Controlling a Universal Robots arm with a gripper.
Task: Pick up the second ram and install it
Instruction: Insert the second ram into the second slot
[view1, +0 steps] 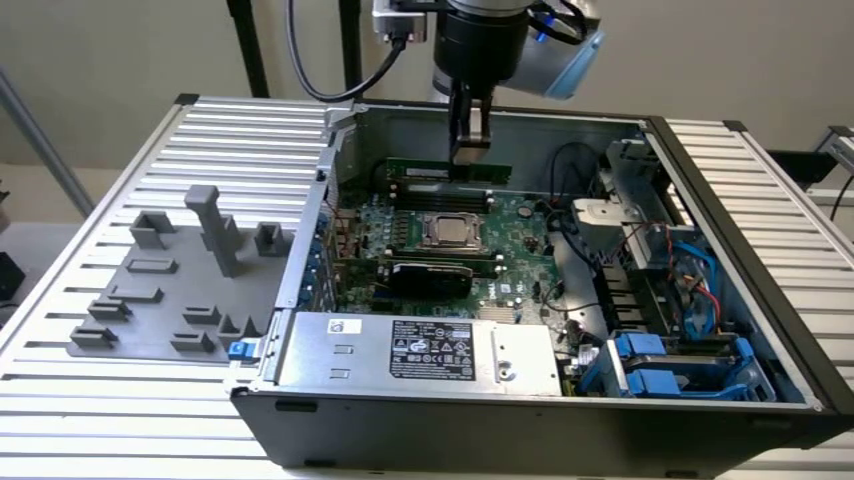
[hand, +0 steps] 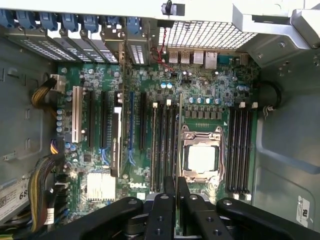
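On the slatted table (view1: 80, 420), above the motherboard (view1: 523, 238), the second ram (view1: 420, 168) is clamped by the closed gripper (view1: 470, 152).

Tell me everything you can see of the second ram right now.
The second ram is a slim green circuit-board stick, level and on edge, pinched from above by the end effector. It sits over the memory slots beside the CPU socket, on the socket's near side in the exterior view. It is not touching a slot.
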